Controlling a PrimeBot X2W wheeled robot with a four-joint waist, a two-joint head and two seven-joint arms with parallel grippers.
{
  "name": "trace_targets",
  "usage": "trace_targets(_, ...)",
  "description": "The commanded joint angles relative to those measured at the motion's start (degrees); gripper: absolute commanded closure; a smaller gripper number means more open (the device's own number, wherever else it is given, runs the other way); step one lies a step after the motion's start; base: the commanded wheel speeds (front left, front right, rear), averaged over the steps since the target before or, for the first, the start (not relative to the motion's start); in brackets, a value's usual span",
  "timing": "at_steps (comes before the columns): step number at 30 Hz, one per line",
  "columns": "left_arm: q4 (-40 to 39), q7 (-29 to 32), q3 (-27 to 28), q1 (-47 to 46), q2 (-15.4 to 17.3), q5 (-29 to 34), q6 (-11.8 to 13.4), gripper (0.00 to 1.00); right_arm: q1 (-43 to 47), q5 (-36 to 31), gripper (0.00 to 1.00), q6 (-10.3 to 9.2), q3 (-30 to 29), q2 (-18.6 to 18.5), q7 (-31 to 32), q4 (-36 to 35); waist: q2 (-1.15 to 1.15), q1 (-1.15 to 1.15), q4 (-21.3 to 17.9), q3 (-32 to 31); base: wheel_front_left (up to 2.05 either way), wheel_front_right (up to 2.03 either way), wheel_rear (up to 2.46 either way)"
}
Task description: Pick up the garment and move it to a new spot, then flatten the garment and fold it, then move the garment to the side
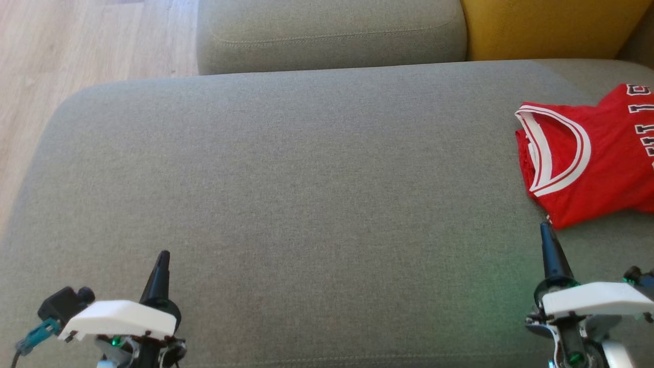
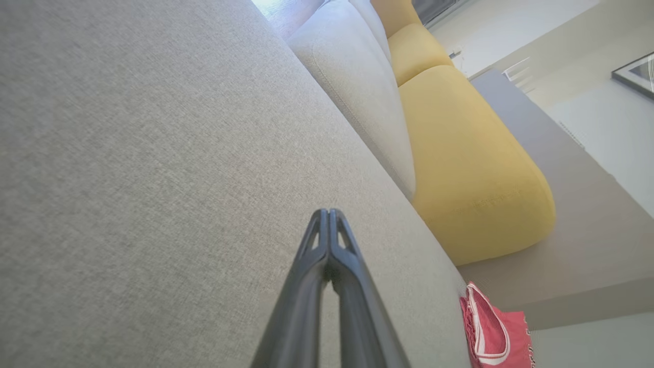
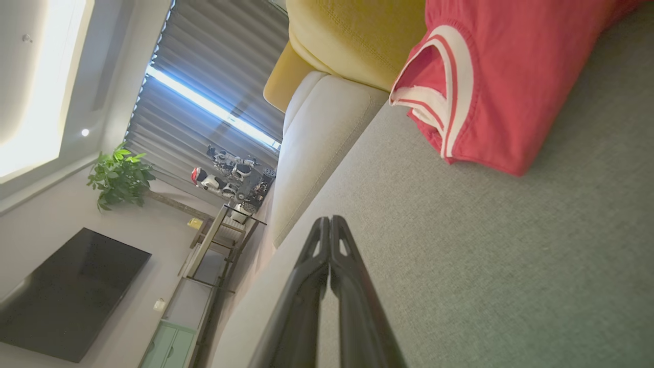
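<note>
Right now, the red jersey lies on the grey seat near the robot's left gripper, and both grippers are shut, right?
No: the jersey lies near the right gripper, not the left gripper, as the head view shows. It is on the grey seat, and both grippers are shut.

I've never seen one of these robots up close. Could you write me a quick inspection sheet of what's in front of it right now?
Surface: grey-green sofa seat, smooth fabric.
Job's things: red jersey with white trim, lying on the seat's right side, partly beyond the picture's edge.
Clutter: nothing seen.
Grippers: left end effector shut, holding nothing; right end effector shut, holding nothing, its tip near the jersey's edge.
Cables: teal-plugged cable by the left wrist.
Surroundings: yellow cushion, wooden floor, television, plant.
</note>
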Motion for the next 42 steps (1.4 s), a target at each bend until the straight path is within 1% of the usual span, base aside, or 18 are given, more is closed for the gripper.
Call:
trace_targets(1, -1.63, 0.36, 2.33, -3.29, 0.25, -1.22, -0.5, 1.0, -3.22, 1.61, 1.0, -0.03, 0.5, -1.28, 0.17, -1.7, 0.0, 0.0, 0.0, 0.0, 0.0, 0.0, 0.0)
trace_targets(39, -1.04, 6.39, 10.25, -5.83, -3.22, -23.1, -5.55, 1.0, -5.85, 26.69, 1.0, -0.05, -1.91, -1.3, 1.81, 1.17, 0.0, 0.0, -0.27, 0.06, 0.0, 0.0, 0.0)
trace_targets(42, -0.98, 7.05, 11.12, -6.11, -3.6, -25.46, -6.1, 1.0, -6.14, 29.39, 1.0, -0.05, -2.18, -1.29, 2.0, 1.48, 0.0, 0.0, -0.3, 0.07, 0.0, 0.0, 0.0)
